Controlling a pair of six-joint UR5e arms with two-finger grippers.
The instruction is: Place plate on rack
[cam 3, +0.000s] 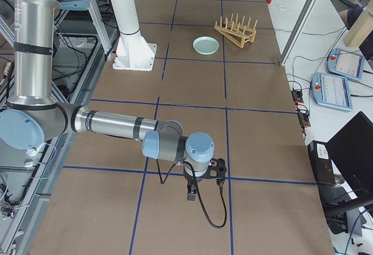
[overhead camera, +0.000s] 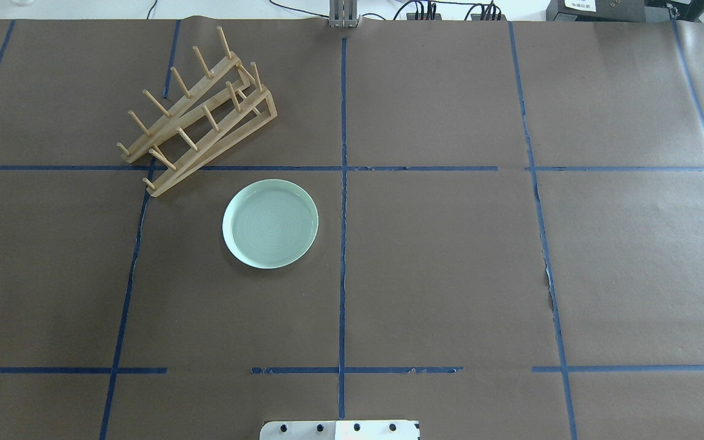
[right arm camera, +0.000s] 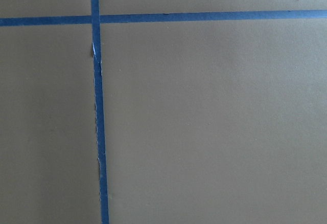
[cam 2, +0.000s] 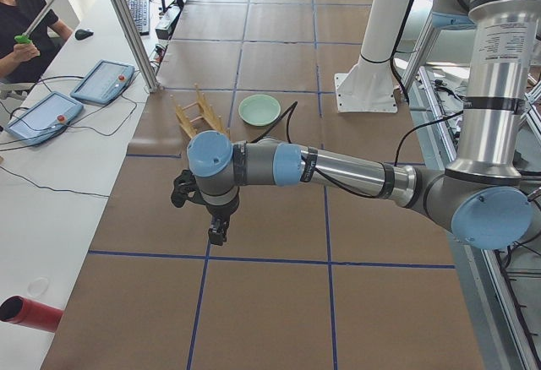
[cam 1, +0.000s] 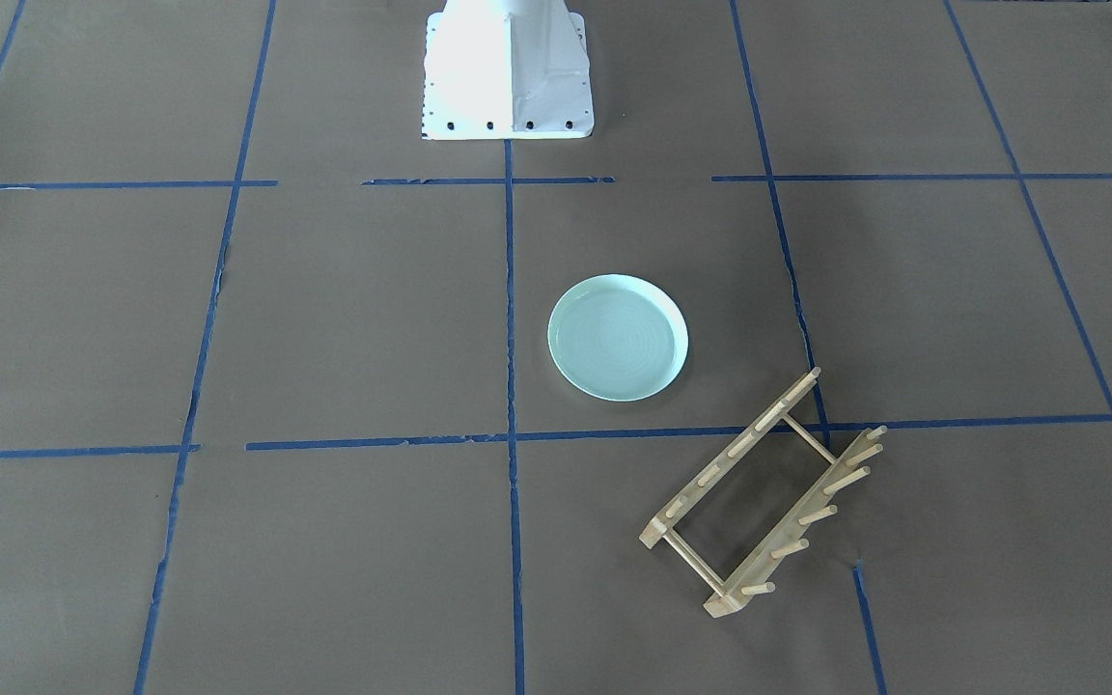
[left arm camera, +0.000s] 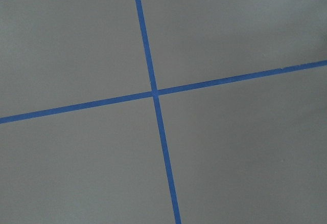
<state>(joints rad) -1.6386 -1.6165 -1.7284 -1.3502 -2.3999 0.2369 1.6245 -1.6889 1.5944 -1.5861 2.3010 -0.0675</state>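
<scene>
The pale mint-green plate point(cam 1: 618, 337) lies flat on the brown table, left of centre in the overhead view point(overhead camera: 270, 223). The light wooden rack point(cam 1: 765, 494) stands just beyond it, skewed to the tape lines point(overhead camera: 199, 116), with nothing in it. Plate and rack do not touch. My left gripper point(cam 2: 218, 235) hangs over the table far from both, near the camera in the exterior left view. My right gripper point(cam 3: 191, 195) hangs over the far opposite end. I cannot tell whether either is open or shut. Both wrist views show only brown paper and blue tape.
The white robot base point(cam 1: 508, 72) stands at the table's robot-side edge. Along the operators' side are two tablets point(cam 2: 42, 116), a metal post point(cam 2: 127, 24), a red cylinder point(cam 2: 30, 313) and a seated person point(cam 2: 25, 24). Blue tape lines point(overhead camera: 343, 183) grid the table.
</scene>
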